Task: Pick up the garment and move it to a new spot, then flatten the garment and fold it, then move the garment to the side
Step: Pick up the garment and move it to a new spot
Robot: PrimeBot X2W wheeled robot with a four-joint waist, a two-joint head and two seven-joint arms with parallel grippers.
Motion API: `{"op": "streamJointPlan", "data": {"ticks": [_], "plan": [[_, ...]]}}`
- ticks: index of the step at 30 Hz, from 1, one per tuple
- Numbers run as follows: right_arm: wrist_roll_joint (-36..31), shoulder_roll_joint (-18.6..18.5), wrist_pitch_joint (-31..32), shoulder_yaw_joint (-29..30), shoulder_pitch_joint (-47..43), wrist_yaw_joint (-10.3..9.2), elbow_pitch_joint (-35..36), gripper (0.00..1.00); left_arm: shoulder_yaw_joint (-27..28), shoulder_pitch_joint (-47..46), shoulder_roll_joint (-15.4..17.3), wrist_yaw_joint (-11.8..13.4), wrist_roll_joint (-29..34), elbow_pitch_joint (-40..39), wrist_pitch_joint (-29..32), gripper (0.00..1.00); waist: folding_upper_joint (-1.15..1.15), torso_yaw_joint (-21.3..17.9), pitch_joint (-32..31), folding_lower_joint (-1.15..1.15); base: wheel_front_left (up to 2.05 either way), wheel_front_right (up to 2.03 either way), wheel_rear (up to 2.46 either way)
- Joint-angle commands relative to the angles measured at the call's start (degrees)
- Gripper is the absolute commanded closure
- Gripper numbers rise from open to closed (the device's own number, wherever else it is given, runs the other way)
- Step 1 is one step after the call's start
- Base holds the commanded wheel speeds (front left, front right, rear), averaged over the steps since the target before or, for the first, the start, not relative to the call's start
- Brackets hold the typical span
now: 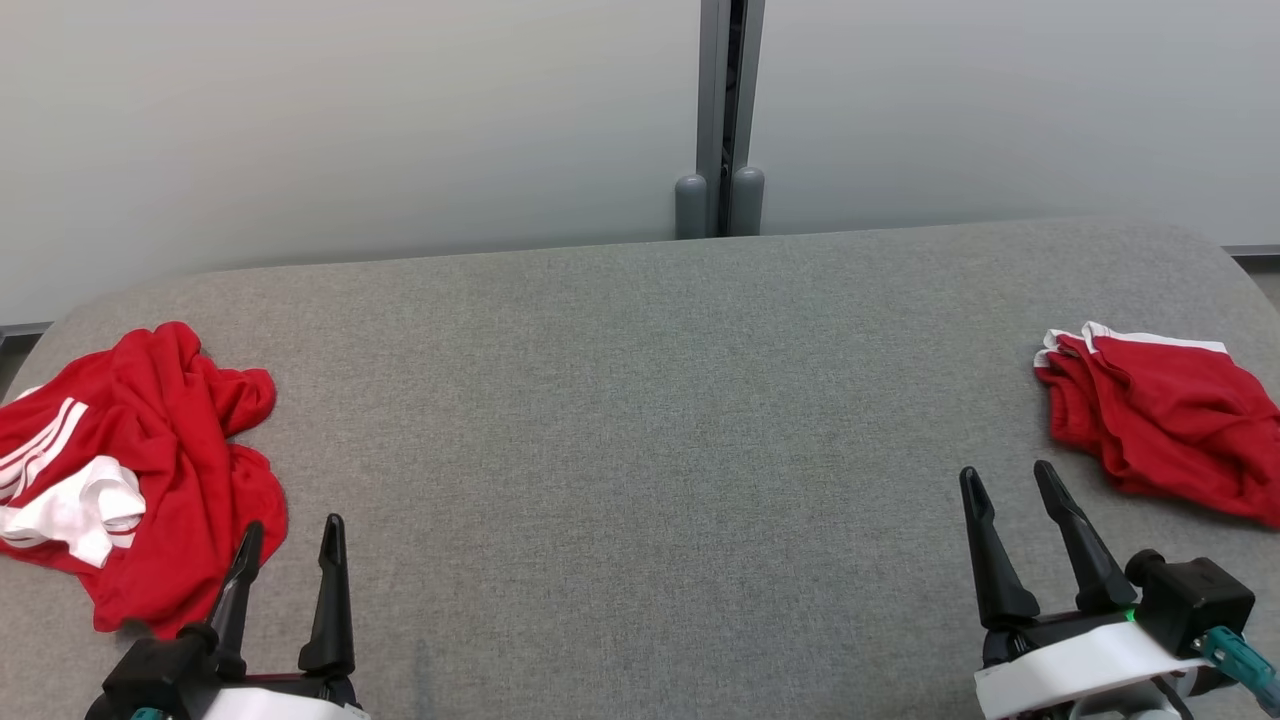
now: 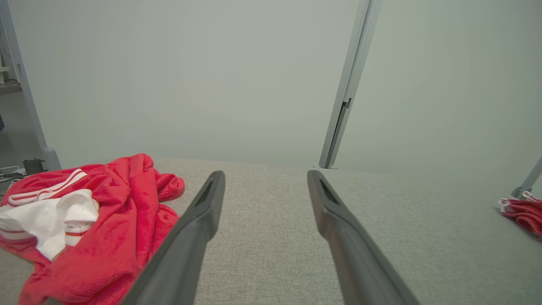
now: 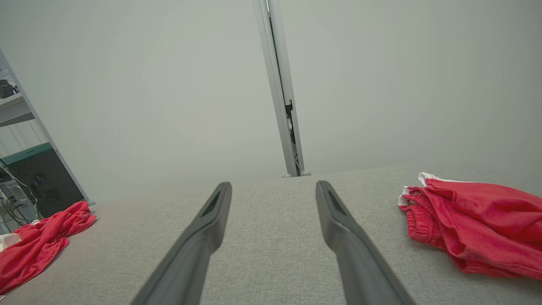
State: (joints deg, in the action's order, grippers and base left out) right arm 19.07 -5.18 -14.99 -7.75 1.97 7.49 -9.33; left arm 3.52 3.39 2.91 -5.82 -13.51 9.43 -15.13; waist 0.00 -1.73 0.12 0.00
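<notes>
Wide and empty over the grey surface (image 1: pixel 640 420): left tool (image 1: pixel 291 527), right tool (image 1: pixel 1005 472). Just beside left tool: crumpled red garment (image 1: pixel 170 450); near right tool: folded red garment (image 1: pixel 1170 430).

You have a grey fabric-covered surface (image 1: pixel 640 400). A crumpled red-and-white garment (image 1: pixel 150 450) lies on it just left of the left end effector (image 1: pixel 293 526). A folded red garment (image 1: pixel 1160 420) lies near the right end effector (image 1: pixel 1005 472), ahead and to its right.

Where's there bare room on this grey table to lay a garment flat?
The wide middle of the table is bare, between the crumpled red garment on the left and the folded red garment on the right. Both ends are crowded.
</notes>
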Motion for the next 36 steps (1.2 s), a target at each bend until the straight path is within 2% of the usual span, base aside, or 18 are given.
{"op": "streamJointPlan", "data": {"ticks": [1, 11, 16, 21, 36], "plan": [[-0.4, 0.02, -0.28, 0.09, 0.52, 0.01, 0.05, 0.0, 0.06, -0.22, 0.13, 0.01, 0.34, 0.07, 0.0, 0.0, 0.0, 0.01, 0.01, 0.0, 0.0, 0.0, 0.0], [-0.53, -0.1, -0.28, -0.75, 0.74, 0.01, -1.15, 0.0, -0.33, -0.81, 0.07, -0.24, -0.07, 0.71, 0.0, 0.0, 0.0, 0.22, 0.16, 0.0, 0.0, 0.0, 0.0], [-0.26, -0.15, -0.22, -1.08, 0.98, 0.01, -1.73, 0.0, -0.25, -1.65, 0.13, -0.15, -0.32, 1.48, 0.0, 0.0, 0.0, 2.03, 0.48, 0.0, 0.0, 0.0, 0.0], [0.34, 0.01, -0.1, -2.24, 1.41, 0.01, -2.37, 0.0, 1.2, -2.2, 0.09, 0.23, -0.26, 1.75, 0.0, 0.0, 0.0, 5.36, 0.62, 0.0, 0.0, 0.0, 0.0], [0.89, 0.01, -0.13, -4.21, 3.46, 0.01, -4.2, 0.0, 3.58, -2.67, 0.1, 0.75, 0.09, 2.22, 0.0, 0.0, 0.0, 19.2, 1.41, 0.0, 0.0, 0.0, 0.0]]}}
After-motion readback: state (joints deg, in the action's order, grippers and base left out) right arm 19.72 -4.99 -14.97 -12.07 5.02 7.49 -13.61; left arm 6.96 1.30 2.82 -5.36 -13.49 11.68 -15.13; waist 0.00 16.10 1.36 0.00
